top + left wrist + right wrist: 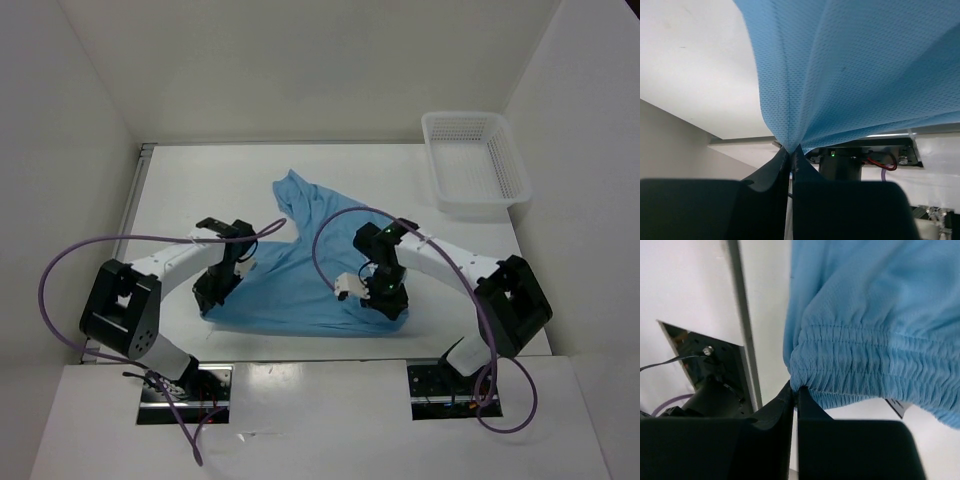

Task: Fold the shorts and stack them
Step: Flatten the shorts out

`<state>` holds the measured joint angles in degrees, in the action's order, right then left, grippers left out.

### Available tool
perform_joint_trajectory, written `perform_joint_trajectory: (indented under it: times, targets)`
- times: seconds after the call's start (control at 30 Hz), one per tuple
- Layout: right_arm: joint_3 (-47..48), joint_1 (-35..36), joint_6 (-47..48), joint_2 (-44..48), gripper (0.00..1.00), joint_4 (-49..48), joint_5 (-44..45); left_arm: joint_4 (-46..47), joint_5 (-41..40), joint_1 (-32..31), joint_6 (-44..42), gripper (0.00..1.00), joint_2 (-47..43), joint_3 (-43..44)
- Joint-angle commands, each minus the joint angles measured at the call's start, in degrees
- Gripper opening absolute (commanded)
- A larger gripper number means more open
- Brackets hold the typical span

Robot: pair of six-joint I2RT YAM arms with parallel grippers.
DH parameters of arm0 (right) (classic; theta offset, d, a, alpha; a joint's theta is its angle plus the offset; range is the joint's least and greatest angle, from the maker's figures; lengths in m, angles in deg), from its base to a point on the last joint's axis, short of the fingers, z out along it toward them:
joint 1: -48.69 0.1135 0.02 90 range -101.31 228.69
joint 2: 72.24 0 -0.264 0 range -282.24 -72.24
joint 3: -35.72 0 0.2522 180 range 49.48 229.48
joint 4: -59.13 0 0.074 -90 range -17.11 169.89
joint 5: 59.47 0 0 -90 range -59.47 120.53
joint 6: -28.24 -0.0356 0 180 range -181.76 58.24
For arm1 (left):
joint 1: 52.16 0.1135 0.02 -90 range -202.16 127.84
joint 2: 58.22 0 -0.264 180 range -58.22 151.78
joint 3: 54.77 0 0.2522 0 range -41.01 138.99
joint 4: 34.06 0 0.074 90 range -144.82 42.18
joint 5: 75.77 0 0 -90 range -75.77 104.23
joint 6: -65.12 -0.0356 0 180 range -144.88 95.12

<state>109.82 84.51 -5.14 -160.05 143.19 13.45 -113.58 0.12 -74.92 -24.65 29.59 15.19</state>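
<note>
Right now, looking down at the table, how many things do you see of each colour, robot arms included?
Blue: 1, the shorts
White: 1, the mesh basket
Black: 2, the arms, ending in the left gripper and the right gripper
Total: 4

A flat white table (pixel 200 190) is seen, walled in by pale panels on three sides. A pair of light sky-blue soft fabric shorts (pixel 300 285) is spread over its middle and near part, with one end drawn out toward the far side. A white rectangular plastic mesh basket (pixel 478 205) is set upright at the far right corner, well apart from the shorts.
</note>
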Motion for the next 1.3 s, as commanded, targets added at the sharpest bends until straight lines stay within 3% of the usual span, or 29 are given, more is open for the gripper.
perform_joint_trajectory:
  times: [0.0, 0.07, 0.13, 0.17, 0.27, 0.43, 0.53, 0.7, 1.07, 1.1, 1.17, 1.23, 1.27]
  targets:
    - [-1.8, 4.5, 3.4, -0.3, 0.03, 4.2, -0.7, -1.6, -0.8, -2.0, -0.2, 0.09, 0.3, -2.0]
    - [-1.8, 5.1, 3.4, -0.3, 0.35, 3.0, -0.8, -1.6, -0.7, -2.6, -0.2, 0.20, 0.9, -2.6]
    - [-1.8, 5.6, 2.1, -0.3, 0.51, 3.0, 0.5, -1.6, -0.7, -2.6, -0.2, 0.28, 0.9, -2.6]
    - [-1.1, 5.6, 1.5, 0.3, 0.54, 3.0, 0.6, -1.6, -0.7, -2.6, -0.2, 0.29, 0.9, -2.6]
    - [1.4, 1.6, -0.5, 4.0, 0.58, 1.1, 2.1, 0.1, -1.4, 0.6, -0.2, 0.33, 1.5, 3.7]
    - [11.2, -17.1, -0.5, 7.6, 0.61, -3.8, -4.2, 7.7, 0.6, 12.7, -0.2, 0.41, 9.7, 20.1]
    - [13.1, -22.7, -7.7, 5.8, 0.60, -14.5, -6.9, 12.5, 1.6, 14.0, -0.2, 0.47, 14.9, 25.7]
    - [14.5, -26.1, -26.3, -2.2, 0.58, -35.5, -8.1, 17.2, 2.5, 13.4, -0.2, 0.47, 25.2, 31.3]
    - [18.1, -28.5, -38.9, -11.8, 0.58, -48.2, 0.2, 17.2, 15.9, 13.4, -0.2, 0.47, 32.5, 32.8]
    - [18.1, -28.5, -39.5, -12.9, 0.58, -48.9, 1.0, 17.2, 16.6, 13.4, -0.2, 0.45, 33.1, 32.2]
    - [18.1, -28.5, -39.5, -13.4, 0.58, -48.9, 1.6, 17.2, 17.1, 13.4, -0.2, 0.31, 33.1, 31.7]
    - [18.6, -28.5, -40.1, -14.1, 0.58, -49.5, 3.5, 16.6, 16.0, 13.4, -0.2, 0.08, 33.1, 29.5]
    - [18.1, -28.0, -40.6, -14.7, 0.58, -50.0, 4.2, 16.6, 13.9, 13.4, -0.2, 0.05, 32.5, 28.4]
